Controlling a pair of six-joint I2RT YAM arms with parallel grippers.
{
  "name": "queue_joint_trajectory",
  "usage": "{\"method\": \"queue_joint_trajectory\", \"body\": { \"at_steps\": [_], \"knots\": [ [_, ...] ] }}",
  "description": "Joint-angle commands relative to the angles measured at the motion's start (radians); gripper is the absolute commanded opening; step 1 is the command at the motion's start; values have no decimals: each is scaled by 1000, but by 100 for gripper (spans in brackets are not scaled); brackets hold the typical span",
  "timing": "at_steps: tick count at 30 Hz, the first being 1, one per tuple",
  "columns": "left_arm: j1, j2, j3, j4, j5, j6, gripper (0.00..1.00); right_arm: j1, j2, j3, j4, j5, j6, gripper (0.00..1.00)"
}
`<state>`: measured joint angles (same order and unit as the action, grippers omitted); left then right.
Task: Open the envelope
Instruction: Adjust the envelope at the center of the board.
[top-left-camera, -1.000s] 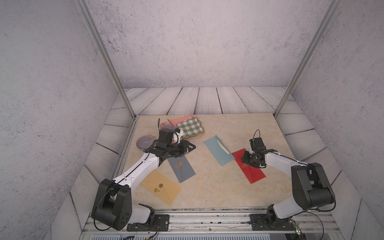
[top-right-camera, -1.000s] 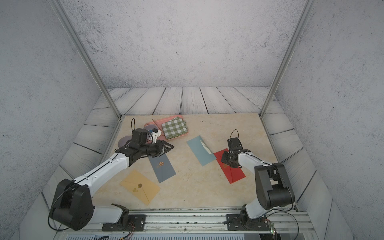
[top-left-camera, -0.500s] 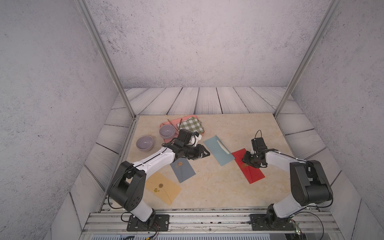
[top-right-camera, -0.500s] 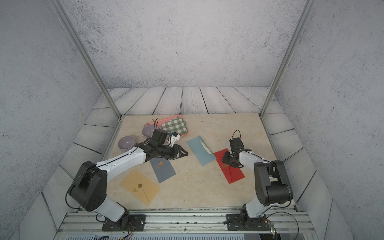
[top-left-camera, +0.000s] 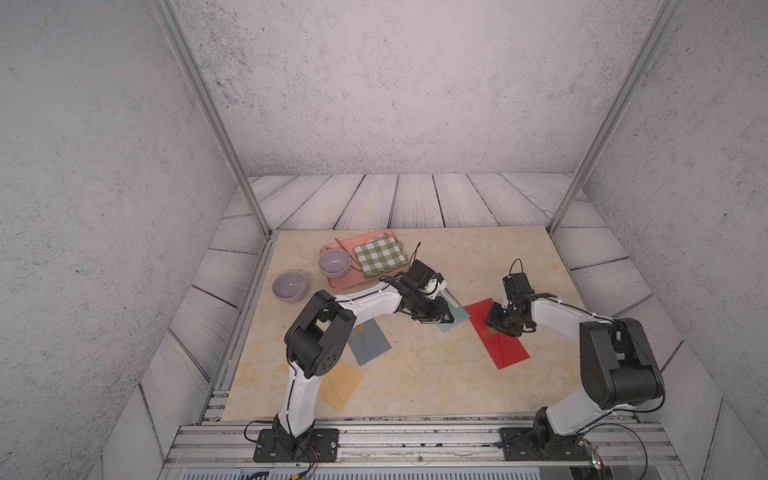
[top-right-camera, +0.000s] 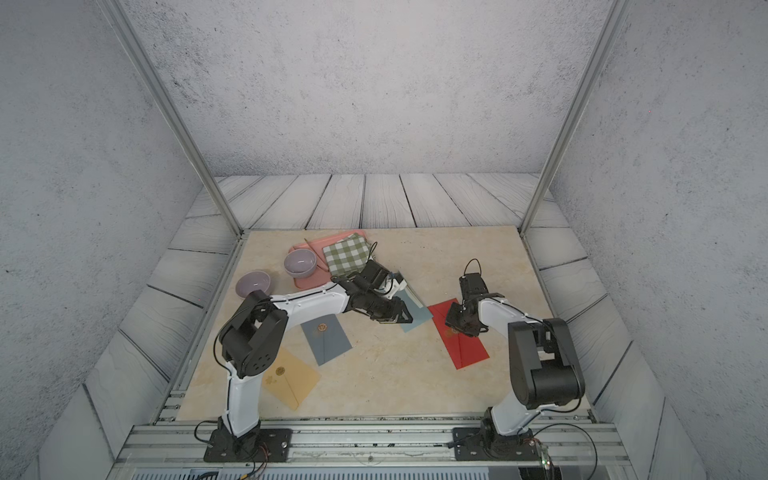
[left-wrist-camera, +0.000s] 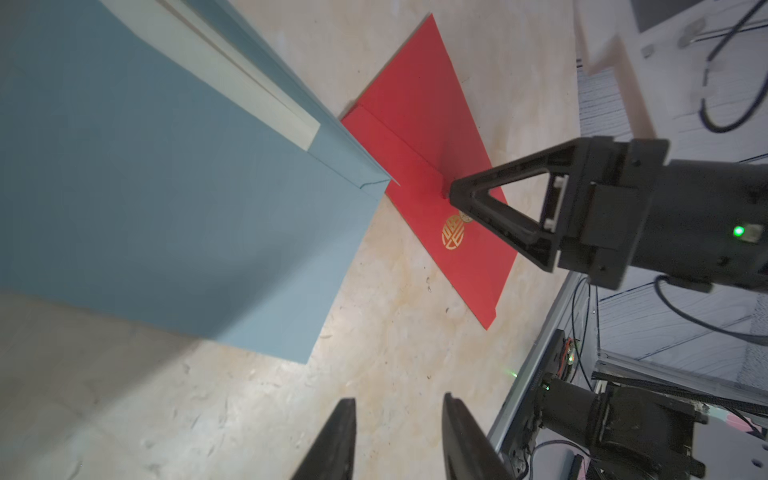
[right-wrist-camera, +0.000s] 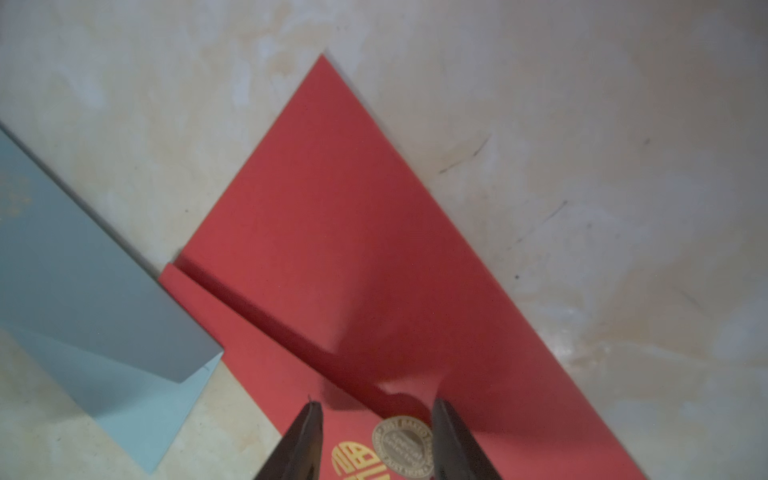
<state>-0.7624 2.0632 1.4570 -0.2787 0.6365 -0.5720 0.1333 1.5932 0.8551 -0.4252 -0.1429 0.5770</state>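
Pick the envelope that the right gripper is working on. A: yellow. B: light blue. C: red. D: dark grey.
C: in the right wrist view the right gripper hangs with open jaws over the red envelope, its round seal showing between them.

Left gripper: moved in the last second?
Yes. The left gripper swung toward the robot's right, away from the pink rectangular tray, and is now over the light blue paper envelope.
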Motion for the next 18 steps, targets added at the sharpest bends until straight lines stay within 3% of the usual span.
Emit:
{"method": "queue_joint_trajectory", "body": {
  "at_steps": [1,10,15,18],
  "knots": [
    [-1,47,47,-35,-27,29,38,-3,-10,39,-60,-16,-40,47],
    [3,135,91,-59,-73,47,36,-2,10,23,-22,-104,-35,46],
    [13,163,81,-72,-102,47,35,-6,-13,66,-113,86,-43,48],
    [27,176,79,-79,-110,46,34,-5,-30,64,-104,43,-55,48]
  ]
}}
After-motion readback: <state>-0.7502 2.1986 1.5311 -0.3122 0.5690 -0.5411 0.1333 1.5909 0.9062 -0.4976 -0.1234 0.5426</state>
